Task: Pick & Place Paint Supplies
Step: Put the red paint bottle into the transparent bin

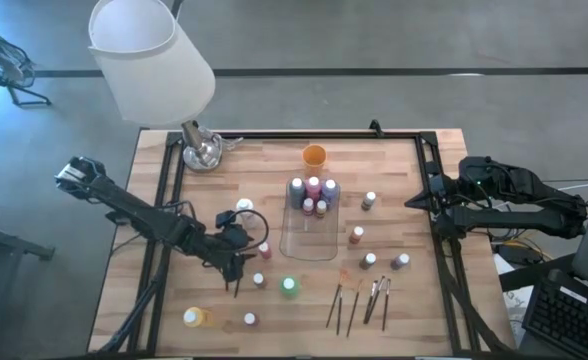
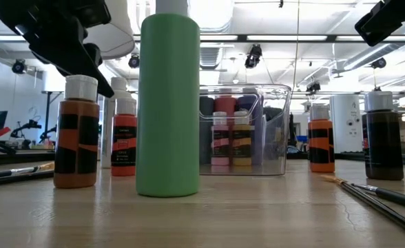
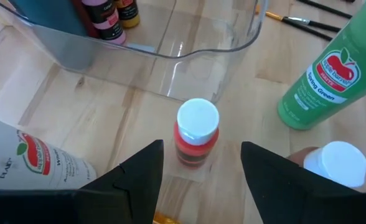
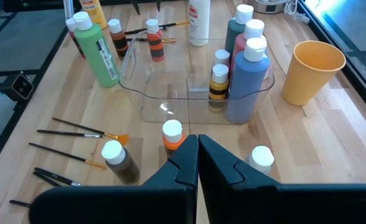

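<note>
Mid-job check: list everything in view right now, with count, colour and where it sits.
Clear tray: one, transparent, table centre.
Tray bottles: five, three tall (teal, pink, blue) and two small, at the tray's end nearest the cup.
Red bottle: one, white cap, just left of the tray.
Green bottle: one, in front of the tray.
Other loose bottles: about eight, mixed colours, on both sides of the tray.
Paintbrushes: several, dark handles, front right.
Orange cup: one, behind the tray.
Lamp: one, white shade, back-left corner.
Left gripper: open, still short of the red bottle.
Right gripper: shut, waiting at the table's right edge.
</note>
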